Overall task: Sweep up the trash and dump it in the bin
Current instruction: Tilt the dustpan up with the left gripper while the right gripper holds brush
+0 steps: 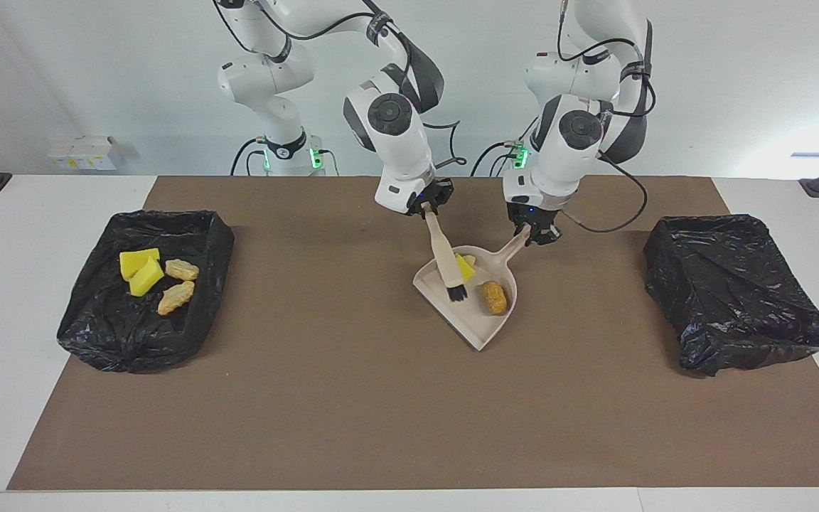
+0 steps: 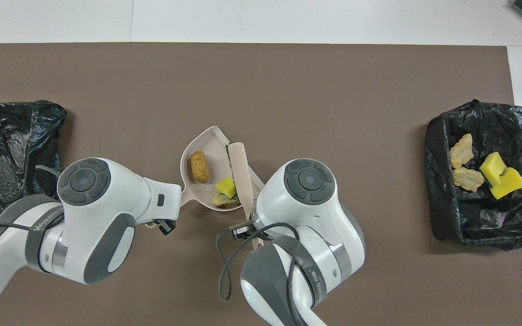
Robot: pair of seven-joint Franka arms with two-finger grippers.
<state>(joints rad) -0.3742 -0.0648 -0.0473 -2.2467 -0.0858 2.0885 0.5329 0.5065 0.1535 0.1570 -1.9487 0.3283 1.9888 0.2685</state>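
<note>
Trash (image 1: 493,297) sits in the dustpan (image 1: 477,331), mid-table; your left gripper (image 1: 536,236) is clamped on its handle, your right gripper (image 1: 429,208) grasps the brush (image 1: 447,266); tip the pan early and scraps could spill short of the bin (image 1: 733,295).

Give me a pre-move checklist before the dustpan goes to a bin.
1. Left tool shut on the dustpan handle: ok.
2. Right tool shut on the brush: ok.
3. Yellow sponge chunk, tan scrap and orange ridged lump in the dustpan: ok.
4. Brush clear of the dustpan: not ok, bristles over its tray.
5. Bin at the left arm's end unobstructed: ok.
6. Dustpan lifted off the mat: cannot tell.
</note>
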